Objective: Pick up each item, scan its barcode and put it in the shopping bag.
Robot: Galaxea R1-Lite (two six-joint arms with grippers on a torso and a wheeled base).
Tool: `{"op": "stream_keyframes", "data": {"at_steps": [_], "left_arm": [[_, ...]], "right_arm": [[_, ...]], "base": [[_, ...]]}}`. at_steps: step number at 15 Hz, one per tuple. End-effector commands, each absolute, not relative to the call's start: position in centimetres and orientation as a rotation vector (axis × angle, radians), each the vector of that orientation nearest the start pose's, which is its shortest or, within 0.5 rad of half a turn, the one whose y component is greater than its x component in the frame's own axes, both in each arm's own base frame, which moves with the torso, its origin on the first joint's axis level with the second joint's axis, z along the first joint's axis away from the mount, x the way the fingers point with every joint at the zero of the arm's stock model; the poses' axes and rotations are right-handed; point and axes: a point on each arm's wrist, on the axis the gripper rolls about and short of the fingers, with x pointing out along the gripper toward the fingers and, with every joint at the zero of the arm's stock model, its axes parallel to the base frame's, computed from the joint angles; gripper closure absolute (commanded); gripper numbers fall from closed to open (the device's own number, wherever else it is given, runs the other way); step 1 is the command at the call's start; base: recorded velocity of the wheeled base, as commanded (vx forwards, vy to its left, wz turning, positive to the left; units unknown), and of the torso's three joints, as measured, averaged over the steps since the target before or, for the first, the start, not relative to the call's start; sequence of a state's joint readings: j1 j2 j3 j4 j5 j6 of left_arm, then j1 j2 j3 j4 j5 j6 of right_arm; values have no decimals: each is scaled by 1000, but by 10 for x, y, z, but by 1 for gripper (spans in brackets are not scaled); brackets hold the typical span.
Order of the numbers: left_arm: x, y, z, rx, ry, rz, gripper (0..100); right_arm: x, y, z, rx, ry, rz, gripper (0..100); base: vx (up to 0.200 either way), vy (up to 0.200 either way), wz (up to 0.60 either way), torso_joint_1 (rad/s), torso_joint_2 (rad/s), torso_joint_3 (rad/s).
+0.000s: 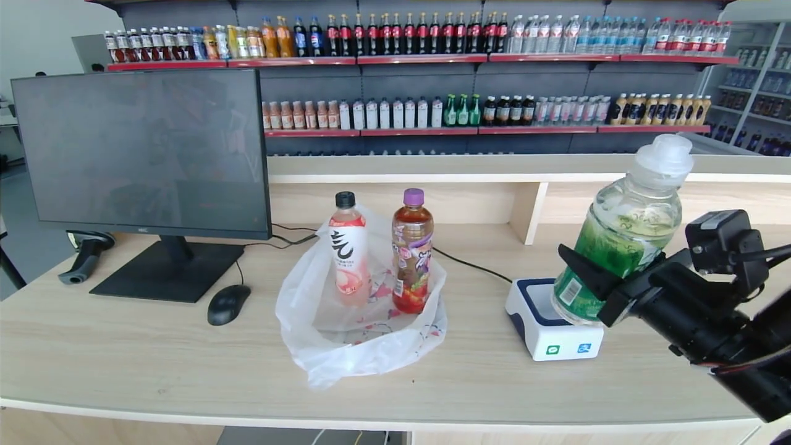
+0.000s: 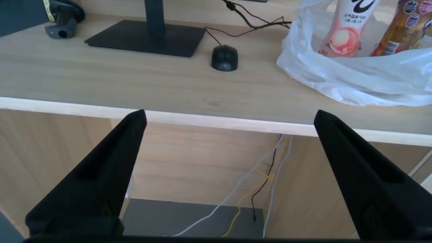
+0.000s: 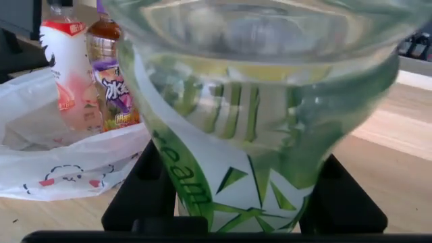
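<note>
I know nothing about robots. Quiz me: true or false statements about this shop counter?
1. The right gripper holds the clear plastic bottle with a green label. True.
2. Three bottles stand in the white plastic shopping bag. False: two, a pink bottle with a black cap and a reddish bottle with a purple cap.
3. The left gripper is open and empty. True.
4. The black computer mouse lies inside the bag. False: it lies on the wooden counter beside it.
</note>
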State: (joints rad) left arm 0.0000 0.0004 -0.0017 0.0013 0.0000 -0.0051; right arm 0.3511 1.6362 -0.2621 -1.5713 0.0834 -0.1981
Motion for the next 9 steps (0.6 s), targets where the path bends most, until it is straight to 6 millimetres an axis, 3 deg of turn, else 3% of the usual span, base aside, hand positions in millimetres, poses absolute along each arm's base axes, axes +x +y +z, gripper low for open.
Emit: {"op": "stream_keyframes", "data": {"at_steps": [1,4,9], "left_arm": [[-23,0,76,-5,0,0,0],[-23,0,76,-6,0,0,0],[-23,0,76,-6,0,0,0]], "right_arm": [[237,88,178,-315,-364,474,100],[253,91,171,-767,-527,562,100],[243,89,151,-1040,-539,551,100]], "base": [[0,0,0,0,0,0],[0,0,0,0,0,0],[0,0,0,0,0,0]]}}
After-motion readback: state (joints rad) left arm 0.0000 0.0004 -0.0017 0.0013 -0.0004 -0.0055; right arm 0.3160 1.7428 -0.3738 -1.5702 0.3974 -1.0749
